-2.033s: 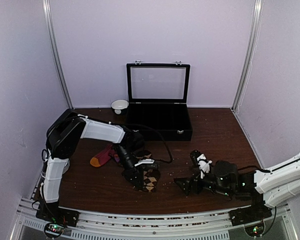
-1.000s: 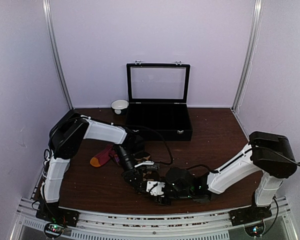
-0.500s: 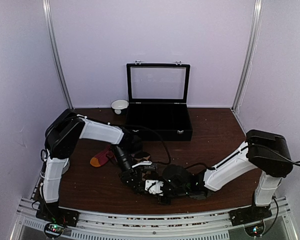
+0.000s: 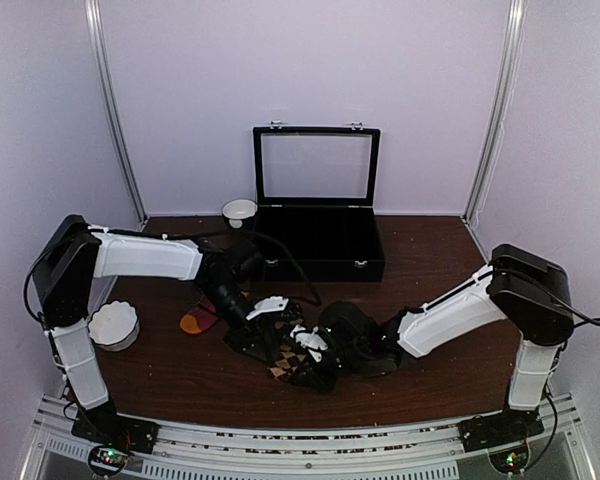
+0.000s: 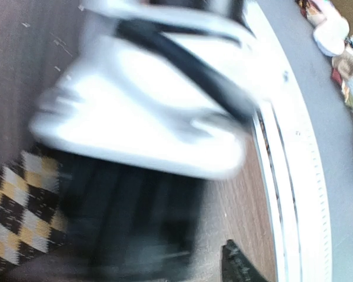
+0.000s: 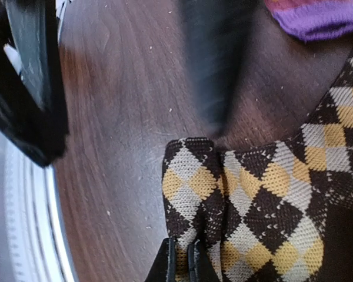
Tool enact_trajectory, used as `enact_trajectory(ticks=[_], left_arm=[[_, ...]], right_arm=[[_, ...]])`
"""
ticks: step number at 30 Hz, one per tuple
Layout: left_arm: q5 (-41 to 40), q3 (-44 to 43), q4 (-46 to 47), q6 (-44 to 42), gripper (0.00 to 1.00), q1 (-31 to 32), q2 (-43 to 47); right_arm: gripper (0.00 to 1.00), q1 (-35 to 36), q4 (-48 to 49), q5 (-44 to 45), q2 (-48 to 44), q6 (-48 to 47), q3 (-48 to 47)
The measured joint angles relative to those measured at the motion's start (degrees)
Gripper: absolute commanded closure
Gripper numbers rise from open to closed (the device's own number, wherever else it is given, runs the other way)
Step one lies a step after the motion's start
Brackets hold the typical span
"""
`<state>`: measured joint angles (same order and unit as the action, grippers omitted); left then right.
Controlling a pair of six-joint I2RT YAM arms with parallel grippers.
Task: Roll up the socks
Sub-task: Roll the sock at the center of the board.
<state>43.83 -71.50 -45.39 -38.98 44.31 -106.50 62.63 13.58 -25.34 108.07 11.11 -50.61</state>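
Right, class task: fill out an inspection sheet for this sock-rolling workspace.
Surface: dark brown wooden table, pale specks scattered.
Job's things: dark brown sock with tan argyle diamonds, front centre; magenta sock with orange toe, to its left.
Clutter: open black glass-lidded case; small white bowl; white scalloped dish.
Grippers: right gripper shut, pinching the argyle sock's fold; left gripper beside it, state unclear.
Cables: black cable looping off the left arm.
Surroundings: lilac walls, metal posts.

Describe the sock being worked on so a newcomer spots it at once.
On the brown table, in front of the open black case, look toward the near edge. There lies the dark brown argyle sock with tan diamonds; the magenta-red sock to its left has an orange toe instead.
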Motion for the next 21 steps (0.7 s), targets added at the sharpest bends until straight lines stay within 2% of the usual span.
enact_trajectory(ticks=[5, 10, 21], left_arm=[[-1.20, 5.27, 2.75, -0.68, 0.61, 0.85, 0.13], [-3.43, 8.59, 7.45, -1.27, 0.61, 1.90, 2.36], [-11.98, 13.35, 14.34, -3.37, 0.58, 7.89, 4.37]], right_arm=[[1.00, -1.92, -1.09, -7.43, 3.32, 9.22, -3.21], [1.00, -2.97, -0.83, -10.05, 4.28, 15.23, -3.91], [1.00, -5.42, 9.16, -14.62, 4.74, 25.29, 1.29]])
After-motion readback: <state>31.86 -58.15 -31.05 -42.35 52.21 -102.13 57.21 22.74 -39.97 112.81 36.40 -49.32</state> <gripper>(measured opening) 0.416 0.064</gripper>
